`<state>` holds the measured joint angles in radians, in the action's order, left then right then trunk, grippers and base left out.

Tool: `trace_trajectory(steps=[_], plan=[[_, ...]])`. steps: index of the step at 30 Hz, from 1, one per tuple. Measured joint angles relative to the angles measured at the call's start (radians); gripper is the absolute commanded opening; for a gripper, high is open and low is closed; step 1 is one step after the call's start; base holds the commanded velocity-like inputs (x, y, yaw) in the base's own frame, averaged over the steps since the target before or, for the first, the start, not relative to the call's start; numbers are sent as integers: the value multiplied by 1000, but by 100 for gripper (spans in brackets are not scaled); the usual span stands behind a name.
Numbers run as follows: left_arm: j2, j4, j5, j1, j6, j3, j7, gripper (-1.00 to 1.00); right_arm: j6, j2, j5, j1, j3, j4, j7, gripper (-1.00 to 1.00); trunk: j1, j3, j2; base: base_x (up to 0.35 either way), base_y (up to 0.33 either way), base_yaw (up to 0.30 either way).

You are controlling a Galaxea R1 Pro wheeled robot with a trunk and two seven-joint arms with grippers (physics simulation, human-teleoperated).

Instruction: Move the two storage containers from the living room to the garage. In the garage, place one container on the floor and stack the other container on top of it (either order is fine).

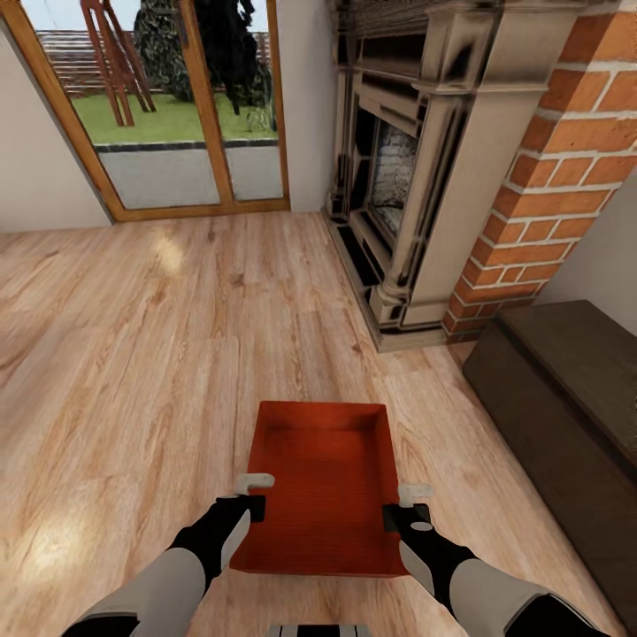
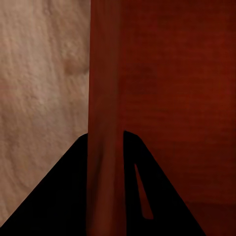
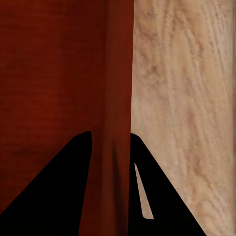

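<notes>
One orange-red storage container (image 1: pixel 323 478) is held between both grippers, low over the light wood plank floor (image 1: pixel 133 354) of the living room. My left gripper (image 1: pixel 254 495) is shut on the container's left wall and my right gripper (image 1: pixel 409 504) is shut on its right wall. In the left wrist view the thin red wall (image 2: pixel 105 88) runs between the black fingers (image 2: pixel 59 196), with the bin's inside (image 2: pixel 172 88) beside it. The right wrist view shows the same grip on the other wall (image 3: pixel 118 73) between its fingers (image 3: pixel 54 196). The bin is empty.
A brick fireplace (image 1: pixel 425 177) with a dark hearth stands ahead on the right. A long dark low cabinet (image 1: pixel 566 398) lies close on the right. A wood-framed glass door (image 1: pixel 177 106) to the garden is at the back left. Open plank floor spreads to the left.
</notes>
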<state>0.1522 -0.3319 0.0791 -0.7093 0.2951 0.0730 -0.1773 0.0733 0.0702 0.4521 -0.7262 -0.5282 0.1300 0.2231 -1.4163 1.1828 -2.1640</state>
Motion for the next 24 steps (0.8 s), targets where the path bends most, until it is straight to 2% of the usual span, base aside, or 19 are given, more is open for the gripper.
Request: trace_trajectory(steps=[24], plan=[[-1, 0, -3, 0, 0, -1, 0, -100, -3, 0, -2, 0, 1, 2, 0, -100, 92, -75, 168, 0, 0, 0]])
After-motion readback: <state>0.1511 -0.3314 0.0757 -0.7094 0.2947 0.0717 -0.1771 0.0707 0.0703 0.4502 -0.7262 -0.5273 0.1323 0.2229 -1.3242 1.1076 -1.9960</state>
